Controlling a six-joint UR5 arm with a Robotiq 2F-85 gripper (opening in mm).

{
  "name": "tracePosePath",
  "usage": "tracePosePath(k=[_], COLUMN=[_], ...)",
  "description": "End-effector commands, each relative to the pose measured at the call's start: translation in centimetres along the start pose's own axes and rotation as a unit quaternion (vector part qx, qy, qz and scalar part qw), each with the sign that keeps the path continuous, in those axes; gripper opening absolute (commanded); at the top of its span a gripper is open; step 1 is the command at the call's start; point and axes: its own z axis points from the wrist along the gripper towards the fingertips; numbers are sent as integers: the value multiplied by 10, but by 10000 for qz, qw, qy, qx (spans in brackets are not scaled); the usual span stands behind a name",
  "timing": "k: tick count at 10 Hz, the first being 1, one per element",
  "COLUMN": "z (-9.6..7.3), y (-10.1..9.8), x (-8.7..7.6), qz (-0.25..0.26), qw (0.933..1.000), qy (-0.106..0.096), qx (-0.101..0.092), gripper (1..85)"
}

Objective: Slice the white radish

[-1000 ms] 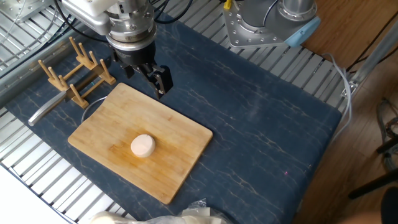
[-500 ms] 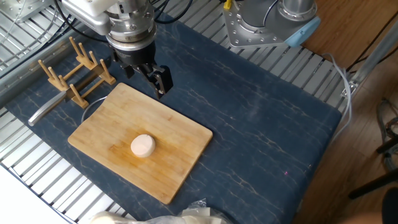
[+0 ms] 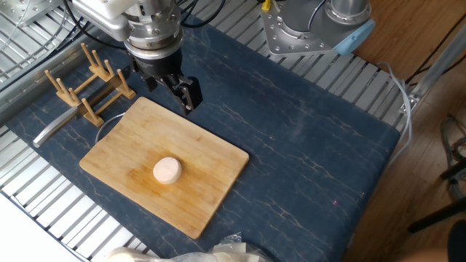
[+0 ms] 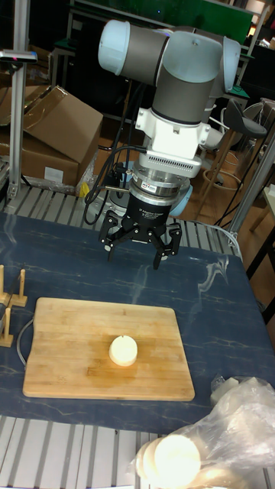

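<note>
The white radish is a small cream-white round puck lying near the middle of the wooden cutting board. My gripper hangs above the board's far edge, well apart from the radish. Its black fingers are spread wide in the tall fixed view, with nothing between them. In the fixed view one finger shows clearly and the other is partly hidden behind the gripper body.
A wooden rack stands left of the board, with a metal-handled knife resting in it. Whitish plastic wrap holding pale round pieces sits at the table's near edge. A dark blue mat covers the table.
</note>
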Motion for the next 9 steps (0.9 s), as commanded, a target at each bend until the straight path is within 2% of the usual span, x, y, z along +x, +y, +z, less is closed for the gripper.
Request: tracePosePath(k=[1,9], z=[-1,0], y=[26,22], x=[-3,-1], qz=[306,266], qw=[9985,9989], qy=[-46,-26], qx=[-453,-384], gripper=[10,10])
